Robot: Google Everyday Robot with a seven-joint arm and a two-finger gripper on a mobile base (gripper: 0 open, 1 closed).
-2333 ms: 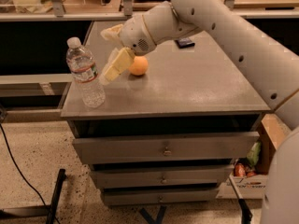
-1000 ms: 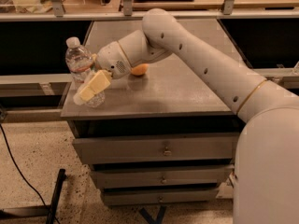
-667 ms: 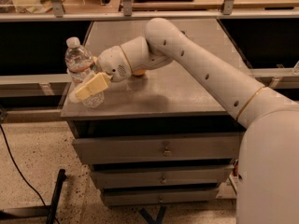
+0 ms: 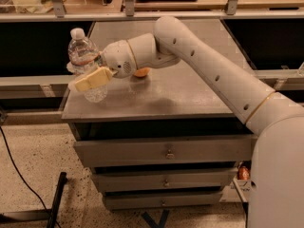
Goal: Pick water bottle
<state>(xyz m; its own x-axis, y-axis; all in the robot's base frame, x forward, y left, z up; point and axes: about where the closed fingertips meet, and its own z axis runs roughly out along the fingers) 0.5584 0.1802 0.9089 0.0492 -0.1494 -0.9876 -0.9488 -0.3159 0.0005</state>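
Observation:
The water bottle (image 4: 83, 53) is clear and ribbed, with a white cap and a white label with red marks. It is at the front left corner of the grey cabinet top (image 4: 180, 91), tilted a little, its base just above the surface. My gripper (image 4: 77, 77) is at that corner, reaching in from the right. One pale yellow finger (image 4: 92, 80) lies across the front of the bottle and the other is behind it. The gripper is shut on the bottle's middle.
An orange fruit (image 4: 141, 72) lies on the cabinet top, partly hidden behind my wrist. The cabinet has three drawers (image 4: 166, 151) in front. A shelf rail (image 4: 142, 15) runs behind it. A black cable (image 4: 14, 160) and a black leg (image 4: 57, 198) are on the floor at left.
The fingers have closed around the bottle. The bottle has risen slightly off the cabinet top and tilted.

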